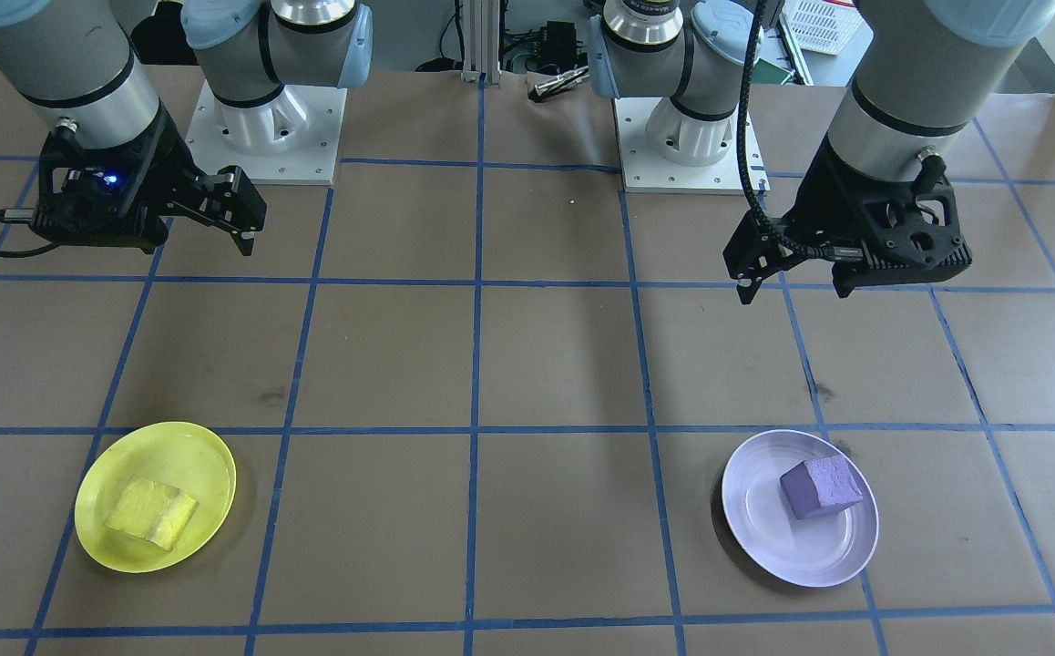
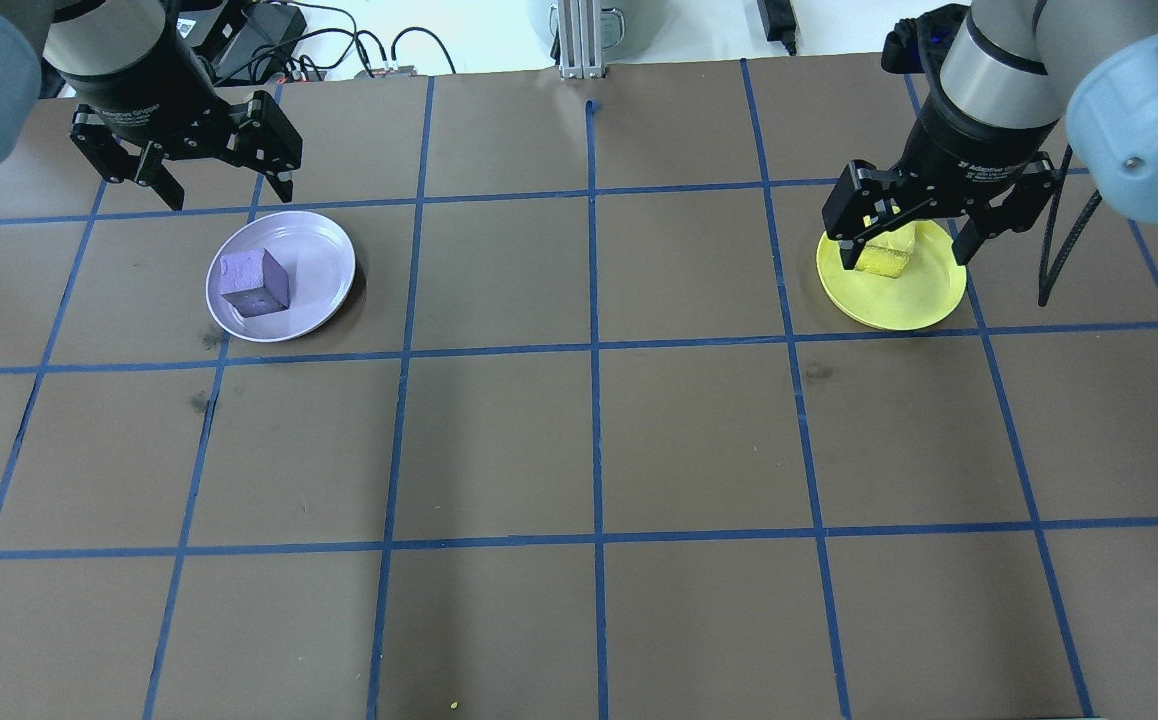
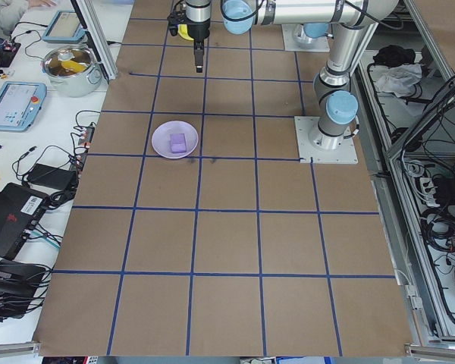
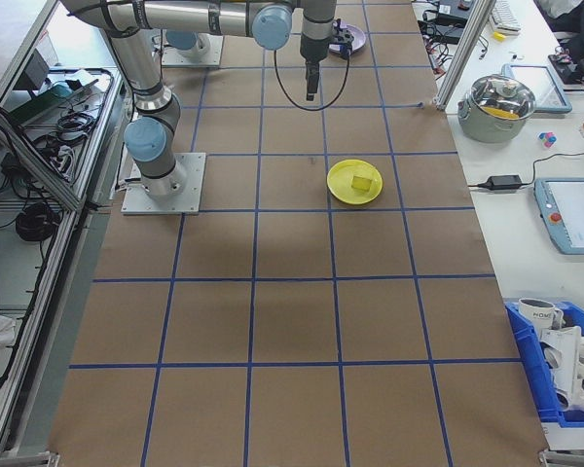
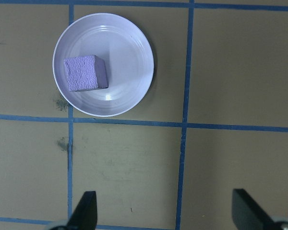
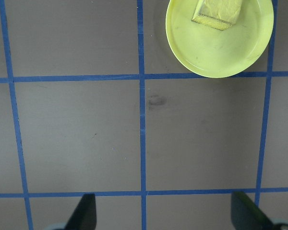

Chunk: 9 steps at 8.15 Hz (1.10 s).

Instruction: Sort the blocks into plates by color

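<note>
The purple block (image 1: 821, 487) lies in the lavender plate (image 1: 764, 524). The yellow block (image 1: 151, 513) lies in the yellow plate (image 1: 190, 451). My left gripper (image 2: 229, 195) hangs open and empty, well above the table, just behind the lavender plate (image 2: 324, 260). In the left wrist view the plate (image 5: 134, 52) and its block (image 5: 85, 73) sit ahead of the open gripper (image 5: 165, 213). My right gripper (image 2: 904, 255) is also open and empty, high over the table, behind the yellow plate (image 2: 924, 300). The right wrist view shows that plate (image 6: 216, 52) and the yellow block (image 6: 218, 12) at top right.
Blue tape lines grid the brown table. The two arm bases (image 1: 268, 137) (image 1: 687, 146) stand at the robot's edge. Off the table's ends are a steel pot (image 3: 72, 68), tablets, cables and a blue bin (image 4: 565, 360).
</note>
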Each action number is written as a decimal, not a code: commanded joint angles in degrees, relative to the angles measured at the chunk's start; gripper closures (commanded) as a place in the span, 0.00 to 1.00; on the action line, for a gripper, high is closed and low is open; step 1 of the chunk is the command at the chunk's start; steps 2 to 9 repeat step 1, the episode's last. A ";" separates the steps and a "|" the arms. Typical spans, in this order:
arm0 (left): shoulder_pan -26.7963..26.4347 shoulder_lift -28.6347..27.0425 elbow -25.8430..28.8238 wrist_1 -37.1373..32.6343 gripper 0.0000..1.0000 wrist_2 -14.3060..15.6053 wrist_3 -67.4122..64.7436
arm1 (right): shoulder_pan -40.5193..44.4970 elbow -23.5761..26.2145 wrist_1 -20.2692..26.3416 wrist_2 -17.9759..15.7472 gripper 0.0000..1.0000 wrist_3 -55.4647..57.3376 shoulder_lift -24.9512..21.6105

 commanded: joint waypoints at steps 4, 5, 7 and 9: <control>0.59 -0.35 0.52 0.11 0.00 0.02 0.52 | -0.02 0.01 0.00 -0.08 0.00 0.00 -0.02; 0.59 -0.35 0.52 0.11 0.00 0.02 0.52 | -0.02 0.01 0.00 -0.08 0.00 0.00 -0.02; 0.59 -0.35 0.52 0.11 0.00 0.02 0.52 | -0.02 0.01 0.00 -0.08 0.00 0.00 -0.02; 0.59 -0.35 0.52 0.11 0.00 0.02 0.52 | -0.02 0.01 0.00 -0.08 0.00 0.00 -0.02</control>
